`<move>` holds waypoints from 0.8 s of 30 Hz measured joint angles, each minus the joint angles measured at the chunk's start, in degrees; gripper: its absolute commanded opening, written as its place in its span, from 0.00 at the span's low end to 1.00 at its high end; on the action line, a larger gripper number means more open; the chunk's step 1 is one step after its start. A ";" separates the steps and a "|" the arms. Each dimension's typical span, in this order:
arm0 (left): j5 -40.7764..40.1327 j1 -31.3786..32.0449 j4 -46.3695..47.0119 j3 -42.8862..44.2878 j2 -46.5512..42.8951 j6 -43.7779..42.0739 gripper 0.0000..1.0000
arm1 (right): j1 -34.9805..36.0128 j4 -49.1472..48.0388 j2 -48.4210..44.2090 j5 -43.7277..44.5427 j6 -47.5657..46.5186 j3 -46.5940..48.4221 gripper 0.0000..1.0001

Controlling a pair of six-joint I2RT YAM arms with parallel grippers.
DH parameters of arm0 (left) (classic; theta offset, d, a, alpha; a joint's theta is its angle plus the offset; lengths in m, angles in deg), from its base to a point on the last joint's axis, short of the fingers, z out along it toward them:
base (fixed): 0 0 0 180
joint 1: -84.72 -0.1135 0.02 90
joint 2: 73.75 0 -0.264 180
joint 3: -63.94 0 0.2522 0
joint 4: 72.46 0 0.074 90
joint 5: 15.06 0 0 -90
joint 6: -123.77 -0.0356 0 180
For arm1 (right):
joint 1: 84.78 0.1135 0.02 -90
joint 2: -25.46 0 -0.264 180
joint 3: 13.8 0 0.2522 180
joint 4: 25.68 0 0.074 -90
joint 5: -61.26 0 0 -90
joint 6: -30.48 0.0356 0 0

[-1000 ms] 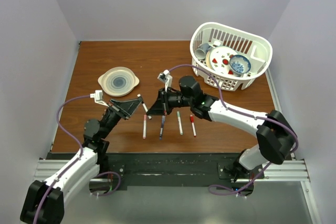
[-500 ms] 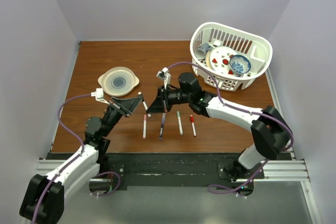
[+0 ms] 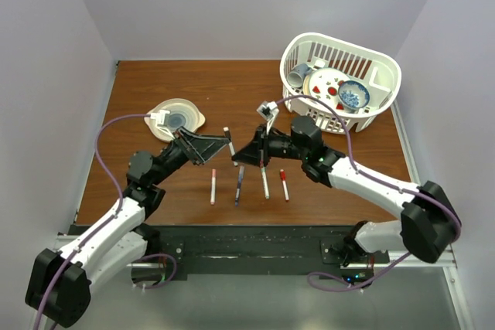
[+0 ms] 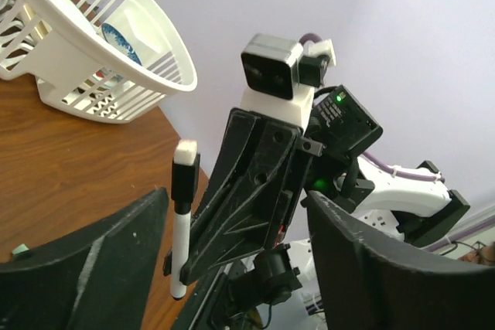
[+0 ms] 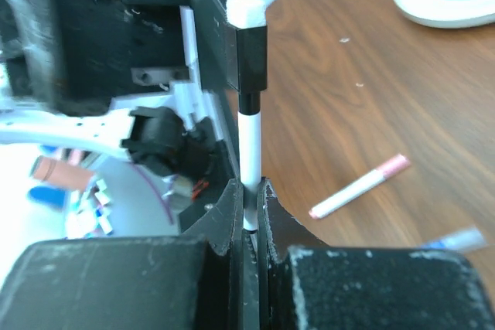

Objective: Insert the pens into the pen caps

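The right claw (image 5: 249, 199) was clamped tight on a white pen (image 5: 248, 141), its black cap (image 5: 251, 56) at the far end, raised above the desk (image 3: 155, 90). The left claw (image 4: 236, 253) stood wide open just beside it, gripping nothing. Four more pens (image 3: 239, 183) lay in a row on the desk.

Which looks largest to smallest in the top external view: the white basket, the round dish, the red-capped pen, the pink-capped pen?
1. white basket
2. round dish
3. red-capped pen and pink-capped pen: they look about alike, so I won't rank them.
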 measured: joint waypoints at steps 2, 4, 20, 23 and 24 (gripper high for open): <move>0.37 0.04 -1.81 1.36 -0.15 -0.85 0.85 | 0.00 1.31 -2.82 1.81 -0.81 -2.29 0.00; 0.26 0.04 -4.13 2.27 -0.85 -2.25 0.89 | -0.04 3.19 -6.25 3.58 -2.01 -5.29 0.00; -14.84 -0.07 -41.31 17.99 -5.49 -26.51 0.93 | -0.04 16.87 -14.01 21.03 -3.91 -12.41 0.00; -20.48 -0.07 -47.47 18.80 -7.06 -31.65 0.93 | -0.04 22.45 -9.53 26.16 -0.92 -12.41 0.00; -22.60 -0.07 -49.57 18.80 -7.74 -33.33 0.93 | -0.04 24.44 -8.17 28.00 -0.20 -12.39 0.00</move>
